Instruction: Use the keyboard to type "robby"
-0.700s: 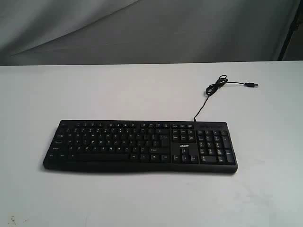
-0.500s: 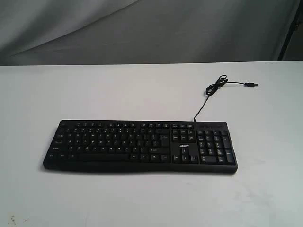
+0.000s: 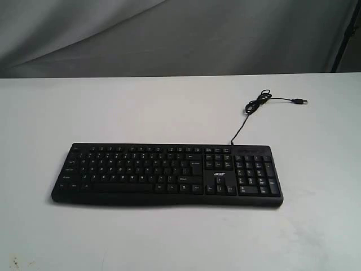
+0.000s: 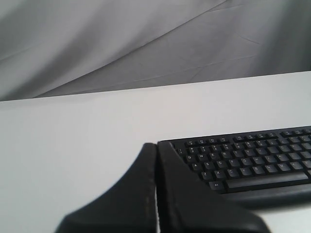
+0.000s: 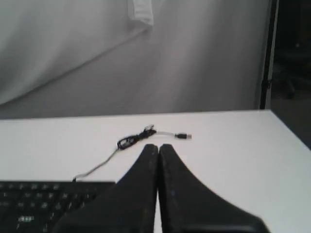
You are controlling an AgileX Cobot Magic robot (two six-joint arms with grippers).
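Note:
The black keyboard [image 3: 167, 174] lies flat on the white table, numeric pad to the right, white "acer" logo near its right part. Its thin cable [image 3: 255, 110] runs back to a loose USB plug. Neither arm shows in the exterior view. In the left wrist view my left gripper [image 4: 156, 145] is shut with nothing in it, just off the keyboard's [image 4: 252, 162] letter-key end. In the right wrist view my right gripper [image 5: 158, 147] is shut and empty, beside the keyboard's [image 5: 43, 199] numeric-pad end, with the cable [image 5: 138, 141] beyond it.
The white table [image 3: 169, 107] stretches around the keyboard on all sides. A grey cloth backdrop [image 3: 169, 34] hangs behind its far edge. A dark post [image 3: 345, 34] stands at the back right.

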